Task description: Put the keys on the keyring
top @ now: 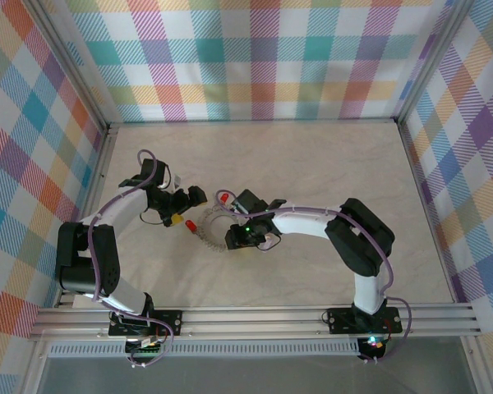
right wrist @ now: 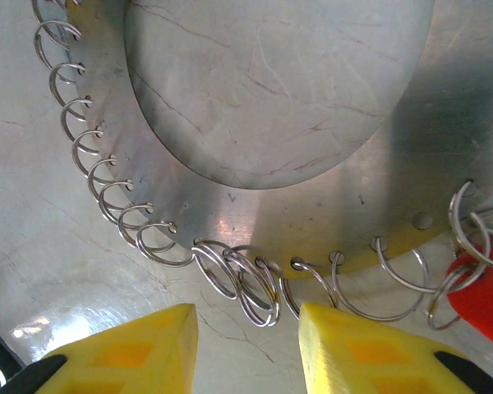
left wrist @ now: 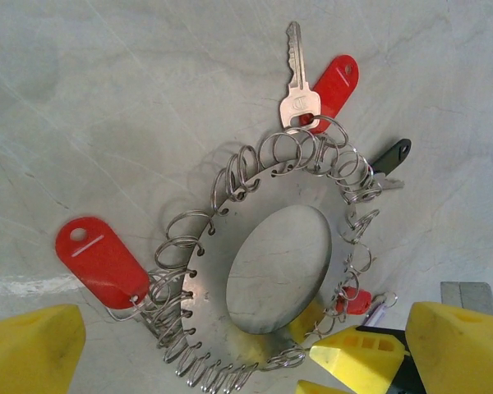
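1. Nearest you, both arms are rising from the front edge of the pale marbled desk (top: 329, 164) and bending inward toward its middle.
2. The left pincer (left wrist: 246, 316) is standing fully open. Its yellow fingers (left wrist: 29, 349) are spread wide and are gripping nothing.
3. The right pincer (right wrist: 246, 345) is standing partly open, its yellow fingers (right wrist: 370, 353) apart with nothing clamped between them. Its tips are pointing at the keyring's rim, just short of a cluster of small wire loops (right wrist: 251, 283).
4. The keyring (left wrist: 222, 271) is lying flat on the desk between the two pincers. It is a grey metal disc with an oval hole in its middle and wire loops hooked all around its edge.
5. In the left wrist view, a red key tag (left wrist: 103, 261) is lying at the keyring's left side, touching the loops there.
6. At the far side of the keyring, a silver key (left wrist: 298, 82) is lying with its head against the loops. A second red tag (left wrist: 333, 82) is tucked partly under it, and a black tag (left wrist: 390, 154) is lying nearby to the right.
7. Farthest away, plaid walls (top: 271, 57) are enclosing the desk.
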Available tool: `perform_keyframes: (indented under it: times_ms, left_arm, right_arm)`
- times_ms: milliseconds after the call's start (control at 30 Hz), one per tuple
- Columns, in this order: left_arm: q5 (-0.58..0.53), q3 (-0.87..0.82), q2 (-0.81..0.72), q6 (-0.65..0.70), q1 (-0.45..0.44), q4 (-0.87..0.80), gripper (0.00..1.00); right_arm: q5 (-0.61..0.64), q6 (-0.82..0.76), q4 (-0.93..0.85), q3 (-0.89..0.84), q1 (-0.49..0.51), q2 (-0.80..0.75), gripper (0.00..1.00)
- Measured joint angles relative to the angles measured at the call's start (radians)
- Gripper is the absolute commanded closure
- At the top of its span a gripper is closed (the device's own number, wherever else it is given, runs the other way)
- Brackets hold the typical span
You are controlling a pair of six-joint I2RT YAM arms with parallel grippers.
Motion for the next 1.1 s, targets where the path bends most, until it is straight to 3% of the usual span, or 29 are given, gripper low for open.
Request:
perform_keyframes:
  times_ms: [500, 1100]
  left_arm:
    - [0.0, 0.0, 0.0, 0.0, 0.0, -0.002, 0.0]
    - [0.0, 0.0, 0.0, 0.0, 0.0, -0.002, 0.0]
  right_arm:
    - [-0.05, -0.002, 0.036, 0.055, 0.005, 0.056, 0.73]
    - [-0.125, -0.036, 0.132, 0.037, 0.004, 0.056, 0.7]
